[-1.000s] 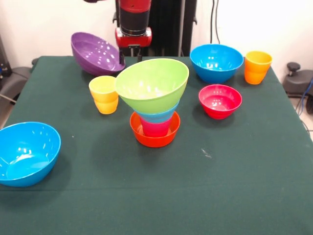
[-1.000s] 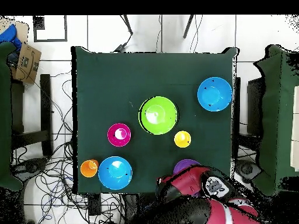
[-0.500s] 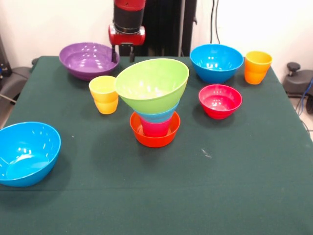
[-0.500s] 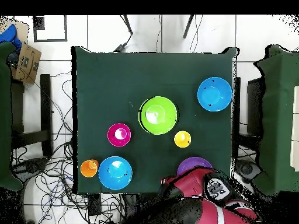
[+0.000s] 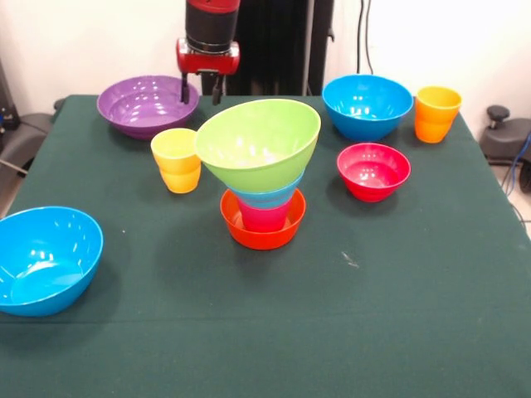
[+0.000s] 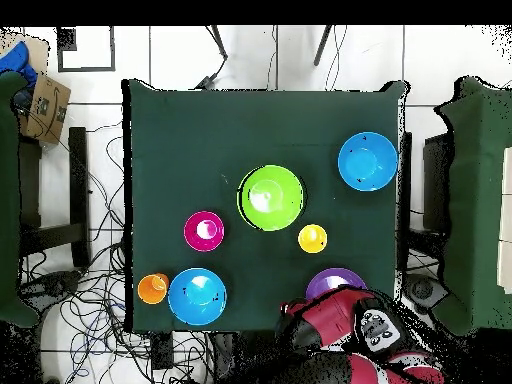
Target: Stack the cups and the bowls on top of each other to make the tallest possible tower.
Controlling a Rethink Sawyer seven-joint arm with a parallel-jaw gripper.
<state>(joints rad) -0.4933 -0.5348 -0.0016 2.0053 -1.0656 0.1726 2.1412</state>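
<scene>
White wall [image 5: 465,33], cable-strewn tiled floor [image 6: 100,190].

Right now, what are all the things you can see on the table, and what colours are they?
Tower: one, table's middle; orange bowl base, red-pink cup, light blue bowl, tilted lime green bowl on top.
Purple bowl: one, far side, below the gripper.
Blue bowls: two; one at a near corner, one at the far side.
Red bowl: one, beside the tower.
Yellow cup: one, upright, next to the tower.
Orange cup: one, upright, far corner.
Table: one, dark green cloth.
Gripper: one, red and black, open, holding nothing.
</scene>
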